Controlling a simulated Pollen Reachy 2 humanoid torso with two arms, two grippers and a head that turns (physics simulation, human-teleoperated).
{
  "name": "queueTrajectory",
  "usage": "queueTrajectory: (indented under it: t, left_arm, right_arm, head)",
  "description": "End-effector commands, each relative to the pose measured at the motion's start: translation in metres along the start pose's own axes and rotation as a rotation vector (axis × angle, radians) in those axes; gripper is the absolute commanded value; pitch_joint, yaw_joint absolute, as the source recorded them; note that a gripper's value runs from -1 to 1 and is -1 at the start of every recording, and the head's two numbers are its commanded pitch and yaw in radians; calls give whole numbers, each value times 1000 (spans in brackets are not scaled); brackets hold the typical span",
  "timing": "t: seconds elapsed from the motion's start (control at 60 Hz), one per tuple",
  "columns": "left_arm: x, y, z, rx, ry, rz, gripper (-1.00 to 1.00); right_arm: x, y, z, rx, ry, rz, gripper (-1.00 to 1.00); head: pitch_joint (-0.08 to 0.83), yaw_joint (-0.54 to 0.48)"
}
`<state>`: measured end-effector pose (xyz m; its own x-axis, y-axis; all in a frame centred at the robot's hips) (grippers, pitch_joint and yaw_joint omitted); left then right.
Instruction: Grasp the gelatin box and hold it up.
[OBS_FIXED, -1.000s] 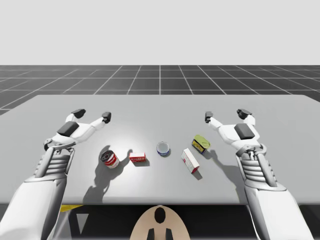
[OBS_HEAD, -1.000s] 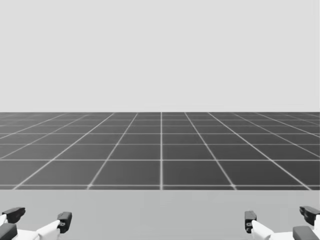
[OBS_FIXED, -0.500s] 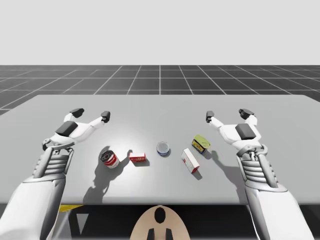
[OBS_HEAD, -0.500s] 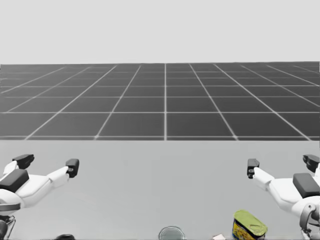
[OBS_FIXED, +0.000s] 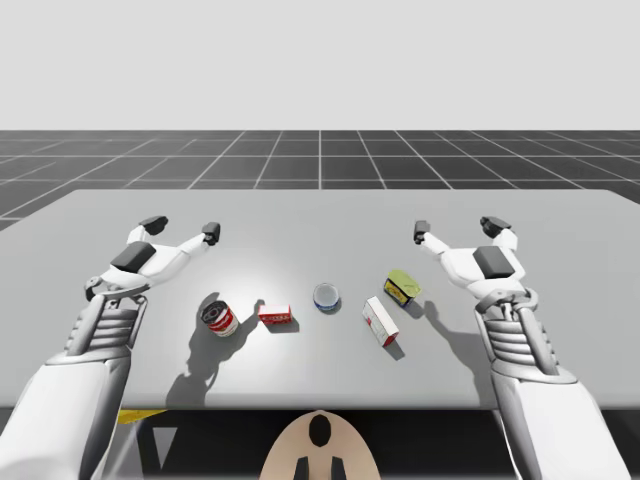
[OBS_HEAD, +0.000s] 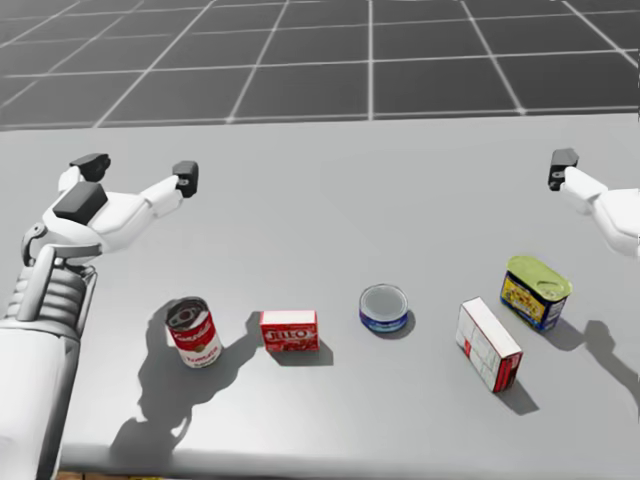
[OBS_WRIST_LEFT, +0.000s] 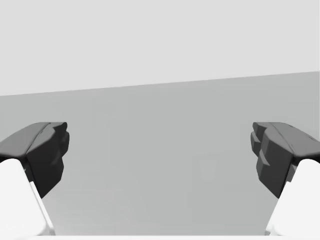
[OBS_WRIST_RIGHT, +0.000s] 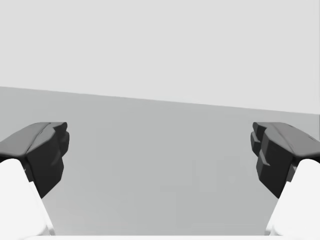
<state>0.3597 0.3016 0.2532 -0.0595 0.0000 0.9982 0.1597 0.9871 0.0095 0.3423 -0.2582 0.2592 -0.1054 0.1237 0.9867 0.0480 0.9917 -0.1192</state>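
The left gripper (OBS_FIXED: 182, 230) and right gripper (OBS_FIXED: 455, 228) are spread wide, empty; the small red box (OBS_HEAD: 290, 331), probably the target, is set at four o'clock from the left gripper; the can (OBS_HEAD: 192, 333) beside it could be toppled by a spread finger.

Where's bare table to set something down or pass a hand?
Free: the far table between left gripper and right gripper, beyond the row; also the near edge before the small red box. Crowded: the row, tightest between white-and-red box and yellow-green tin.
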Motion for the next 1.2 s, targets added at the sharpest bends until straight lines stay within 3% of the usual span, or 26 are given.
queueTrajectory:
  t: [0.017, 0.217, 0.65, 0.733, 0.783, 0.8, 0.85, 0.933, 1.05, 1.133, 1.2]
  left_arm:
    - [0, -1, 0, -1, 2, -4, -1000]
    - [1, -3, 0, -7, -1, -9, -1000]
    - [20, -21, 19, -46, -9, -14, -1000]
    - [27, -21, 24, -62, 24, 2, -1000]
    - [31, -20, 28, -90, 93, 6, -1000]
    - [33, -20, 30, -121, 157, 7, -1000]
    - [34, -20, 32, -146, 208, 15, -1000]
    - [36, -26, 40, -205, 289, -19, -1000]
    - [32, -39, 55, -376, 382, -130, -1000]
    - [31, -43, 62, -466, 438, -165, -1000]
    - [28, -47, 67, -528, 480, -220, -1000]
  right_arm:
    - [1, -1, 0, -1, -2, -2, -1000]
    - [2, -2, 1, -2, -3, -8, -1000]
    - [2, -3, 1, -4, 0, -10, -1000]
    - [2, -3, 1, -5, 2, -9, -1000]
    - [1, -3, 1, -6, 2, -8, -1000]
    - [1, -3, 1, -7, 3, -8, -1000]
    - [1, -3, 2, -8, 4, -8, -1000]
    - [0, -2, 1, -7, 6, -5, -1000]
    - [-2, 0, 1, -3, 9, 1, -1000]
    - [-2, 1, 1, -1, 8, 3, -1000]
    - [-2, 1, 0, -1, 6, 5, -1000]
  head:
    - [596, 144]
    - [674, 170]
    - [723, 173]
    - [721, 173]
    - [722, 173]
    - [722, 173]
    - [723, 174]
    - [725, 178]
    - [724, 184]
    - [724, 187]
    - [723, 189]
